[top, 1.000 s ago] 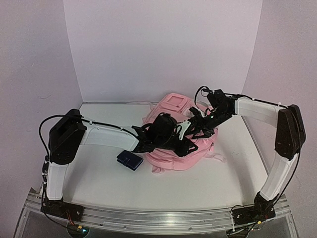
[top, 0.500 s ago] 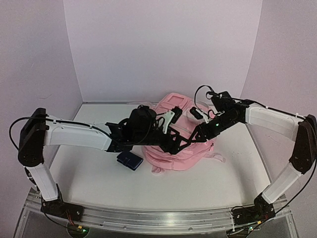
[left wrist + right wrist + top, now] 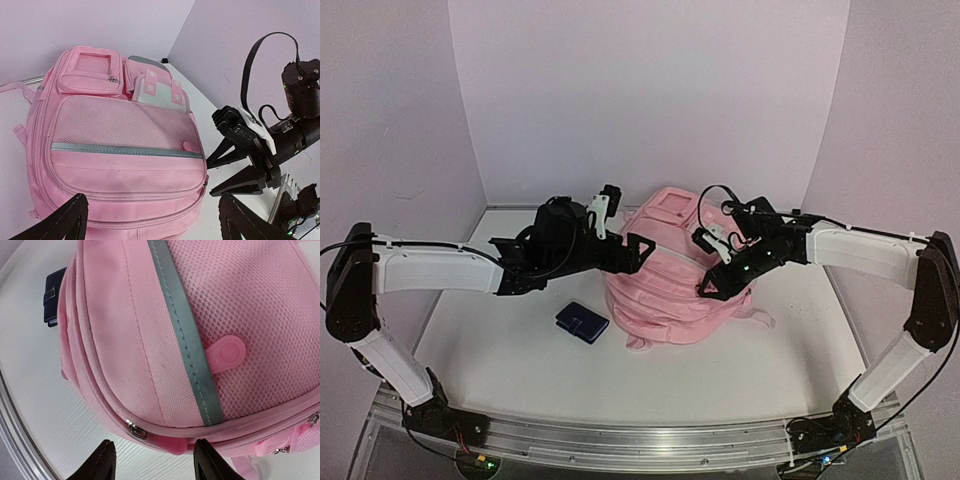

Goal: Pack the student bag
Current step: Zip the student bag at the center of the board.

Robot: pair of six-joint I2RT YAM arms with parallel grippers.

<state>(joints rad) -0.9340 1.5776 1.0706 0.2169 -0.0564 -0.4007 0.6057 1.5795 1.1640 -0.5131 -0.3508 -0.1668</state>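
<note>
Pink student bag (image 3: 665, 295) lies front-up, top toward near rail; left tool (image 3: 152, 199) and right tool (image 3: 153, 442) open, empty.

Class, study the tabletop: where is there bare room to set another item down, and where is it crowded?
Bare table lies in front, between backpack and near rail, and right of the backpack toward the wall. Crowded: left of the backpack, where the wallet lies.

Pale lilac walls (image 3: 650, 100), white table (image 3: 520, 370)
</note>
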